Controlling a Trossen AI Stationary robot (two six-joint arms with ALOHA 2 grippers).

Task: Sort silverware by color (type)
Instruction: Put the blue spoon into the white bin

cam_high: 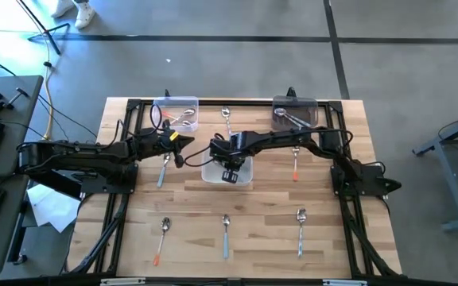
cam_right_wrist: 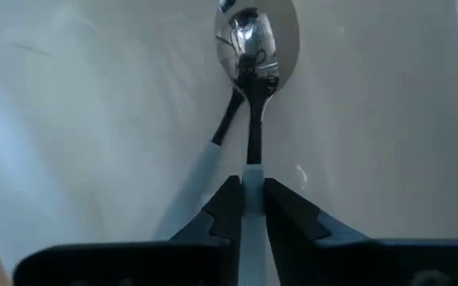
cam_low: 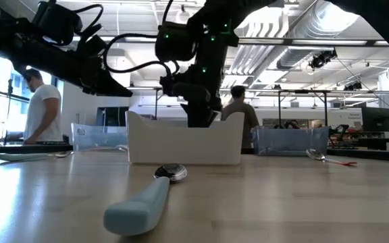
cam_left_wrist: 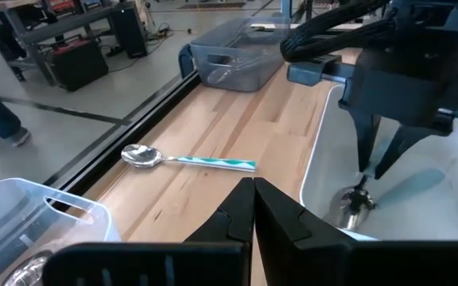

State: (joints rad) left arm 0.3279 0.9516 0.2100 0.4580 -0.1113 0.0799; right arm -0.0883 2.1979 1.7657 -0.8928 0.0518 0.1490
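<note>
A white bin (cam_high: 245,176) stands at the table's middle. My right gripper (cam_high: 229,175) reaches down into it, slightly open around a spoon (cam_right_wrist: 254,48) with a light blue handle and a shiny bowl; it also shows in the low view (cam_low: 201,115). My left gripper (cam_left_wrist: 253,195) hovers shut and empty just left of the bin (cam_high: 183,152). Loose spoons lie flat on the table: a teal-striped one (cam_left_wrist: 189,160), a light blue one (cam_high: 163,168), an orange one (cam_high: 296,165). My right gripper has the spoon's light blue handle (cam_right_wrist: 250,171) between its two fingers, coming from above and pointing steeply down. The spoon extends below the fingers, bowl end (cam_left_wrist: 355,208) lowest, inside the white bin and close to its floor. Whether the bowl touches the floor, I cannot tell.
Two clear bins stand at the far edge, left (cam_high: 177,111) and right (cam_high: 295,111), each with spoons inside. Three more spoons lie along the near edge: orange (cam_high: 164,238), light blue (cam_high: 226,234), silver (cam_high: 300,230). People stand in the room behind the table.
</note>
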